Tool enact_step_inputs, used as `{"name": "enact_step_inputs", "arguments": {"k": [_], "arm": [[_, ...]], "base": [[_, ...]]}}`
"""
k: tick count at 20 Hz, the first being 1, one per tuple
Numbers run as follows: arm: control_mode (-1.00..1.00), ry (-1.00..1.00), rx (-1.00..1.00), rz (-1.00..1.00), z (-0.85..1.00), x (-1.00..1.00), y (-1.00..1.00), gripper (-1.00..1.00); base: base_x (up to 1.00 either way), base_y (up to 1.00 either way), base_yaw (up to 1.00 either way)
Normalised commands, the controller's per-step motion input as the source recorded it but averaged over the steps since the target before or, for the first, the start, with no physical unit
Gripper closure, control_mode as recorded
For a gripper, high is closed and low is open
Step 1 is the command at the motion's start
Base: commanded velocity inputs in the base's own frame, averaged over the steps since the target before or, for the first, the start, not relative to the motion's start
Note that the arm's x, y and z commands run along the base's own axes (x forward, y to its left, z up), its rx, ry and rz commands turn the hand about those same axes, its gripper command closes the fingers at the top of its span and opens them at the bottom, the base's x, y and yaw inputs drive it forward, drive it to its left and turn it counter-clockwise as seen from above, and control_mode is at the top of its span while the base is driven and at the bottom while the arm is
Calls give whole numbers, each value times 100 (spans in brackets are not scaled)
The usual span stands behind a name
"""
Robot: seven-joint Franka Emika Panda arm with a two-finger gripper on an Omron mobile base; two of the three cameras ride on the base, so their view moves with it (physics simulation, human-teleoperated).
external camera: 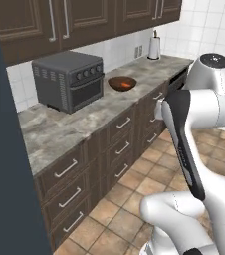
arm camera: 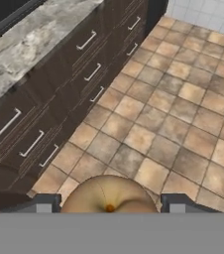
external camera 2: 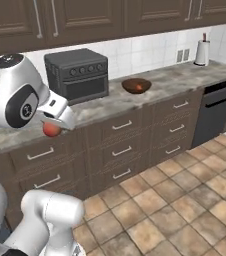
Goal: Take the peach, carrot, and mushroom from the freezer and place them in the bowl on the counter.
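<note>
My gripper (external camera 2: pixel 52 128) is shut on the peach (external camera 2: pixel 51 130), a small red round fruit. It hangs in front of the counter (external camera 2: pixel 110 102) edge, above the drawers. The hand view shows the peach's (arm camera: pixel 109 196) orange-yellow side between the two dark fingertips (arm camera: pixel 176 202), over the tiled floor. The dark brown wooden bowl (external camera: pixel 122 83) (external camera 2: pixel 136 85) stands on the counter (external camera: pixel 50 127) to the right of the oven. A small orange piece lies in it; I cannot tell what it is. The freezer (external camera: pixel 0 149) is the dark blue-grey slab at the far left. The mushroom is out of view.
A dark grey toaster oven (external camera: pixel 69 79) (external camera 2: pixel 77 75) sits on the counter against the wall. A paper towel roll (external camera 2: pixel 201 52) stands at the far right end, above a black dishwasher (external camera 2: pixel 215 110). Brown drawers (arm camera: pixel 44 99) with silver handles line the counter front over tiled floor (external camera 2: pixel 175 200).
</note>
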Motion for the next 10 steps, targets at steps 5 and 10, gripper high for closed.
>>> {"name": "enact_step_inputs", "arguments": {"k": [5,10], "arm": [[100,0,0,0,0,0,0,100],[100,0,0,0,0,0,0,100]], "base": [[100,-51,0],[100,-43,0]]}}
